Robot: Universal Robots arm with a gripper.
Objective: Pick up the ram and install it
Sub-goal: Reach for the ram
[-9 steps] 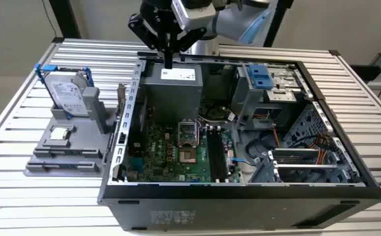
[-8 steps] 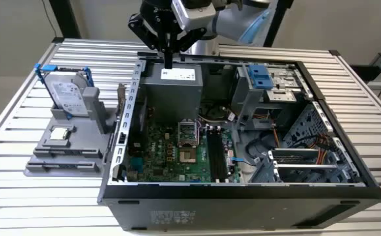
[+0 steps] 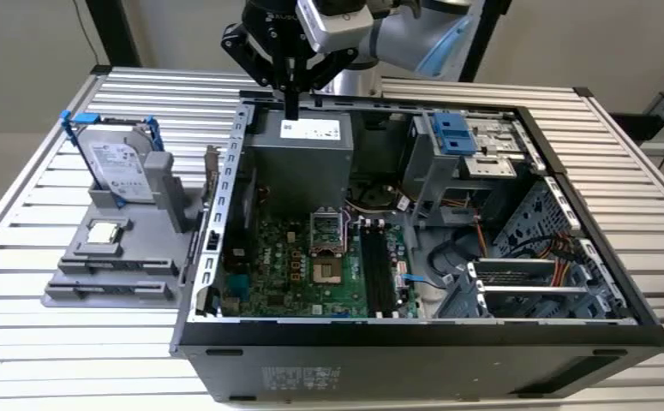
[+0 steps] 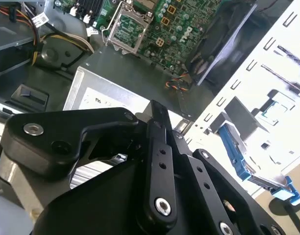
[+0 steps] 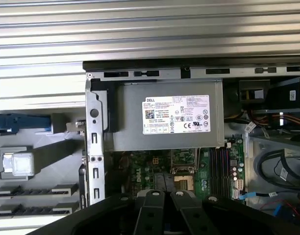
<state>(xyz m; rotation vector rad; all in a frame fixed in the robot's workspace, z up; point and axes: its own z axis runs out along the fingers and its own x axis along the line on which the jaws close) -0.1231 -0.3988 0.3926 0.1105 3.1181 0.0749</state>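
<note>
My gripper hangs over the back of the open computer case, just above the grey power supply. Its black fingers are pressed together with nothing between them, so it is shut. The long narrow slots for the ram are at the front of the grey holder, to the exterior view's left of the gripper and lower. On the green motherboard the long black memory slots lie beside the processor socket.
The holder also carries a silver hard drive in a blue frame and a small square processor chip. Drive bays, cables and a metal cage fill the case's right half. The slatted metal table surrounds everything.
</note>
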